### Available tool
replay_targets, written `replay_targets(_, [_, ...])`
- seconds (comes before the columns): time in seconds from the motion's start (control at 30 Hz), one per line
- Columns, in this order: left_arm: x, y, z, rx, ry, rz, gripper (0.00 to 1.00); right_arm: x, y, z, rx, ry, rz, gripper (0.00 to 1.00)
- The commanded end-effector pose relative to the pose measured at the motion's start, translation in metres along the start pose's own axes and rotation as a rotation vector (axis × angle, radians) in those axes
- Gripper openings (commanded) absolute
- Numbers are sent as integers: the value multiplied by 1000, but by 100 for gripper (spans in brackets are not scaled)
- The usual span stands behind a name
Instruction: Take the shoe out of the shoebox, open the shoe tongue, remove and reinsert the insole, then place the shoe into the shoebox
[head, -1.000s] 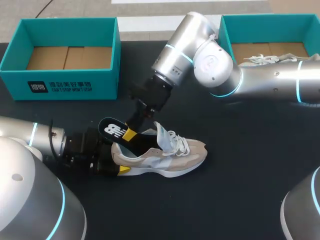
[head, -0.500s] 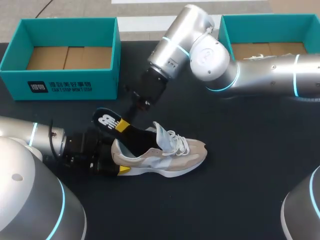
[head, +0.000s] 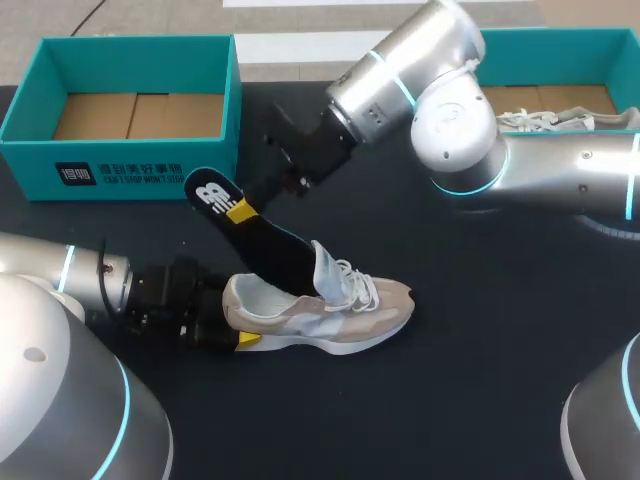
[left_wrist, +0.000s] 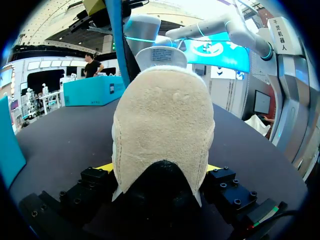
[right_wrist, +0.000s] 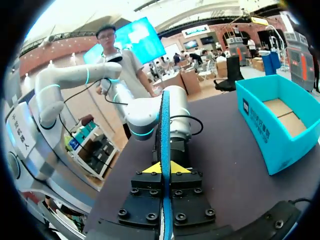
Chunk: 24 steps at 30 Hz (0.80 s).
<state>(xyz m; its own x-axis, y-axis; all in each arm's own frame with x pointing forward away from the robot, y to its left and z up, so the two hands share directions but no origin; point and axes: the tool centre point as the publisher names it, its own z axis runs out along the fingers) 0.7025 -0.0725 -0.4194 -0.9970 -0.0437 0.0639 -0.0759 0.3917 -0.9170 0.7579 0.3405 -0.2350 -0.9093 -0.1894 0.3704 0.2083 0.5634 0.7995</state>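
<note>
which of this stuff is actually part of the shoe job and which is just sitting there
In the job:
shoe, held at the heel by the left hand
insole, pinched by the right hand
empty shoebox, probably

Just lying about:
second shoebox
another shoe inside it

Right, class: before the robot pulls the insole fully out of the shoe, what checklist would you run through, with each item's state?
1. Right gripper shut on the insole: ok, the insole sits edge-on between the yellow tips.
2. Left gripper shut on the shoe: ok, a finger on each side of the heel.
3. Shoe resting on its sole on the table: ok.
4. Tongue lifted: ok, it stands up.
5. Insole free of the shoe: not ok, its front end is inside.
6. Laces clear of the insole: cannot tell.
</note>
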Motion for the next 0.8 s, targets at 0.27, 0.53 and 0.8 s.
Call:
replay_targets(0.27, [1,0,0,-1,-2,0,0,11,16,-20,52,-58,-10,0])
replay_targets(0.53, [1,0,0,-1,-2,0,0,12,16,-20,-19,-98,-21,0])
replay_targets(0.8, [1,0,0,-1,-2,0,0,11,57,-30,-412,-215,-129,0])
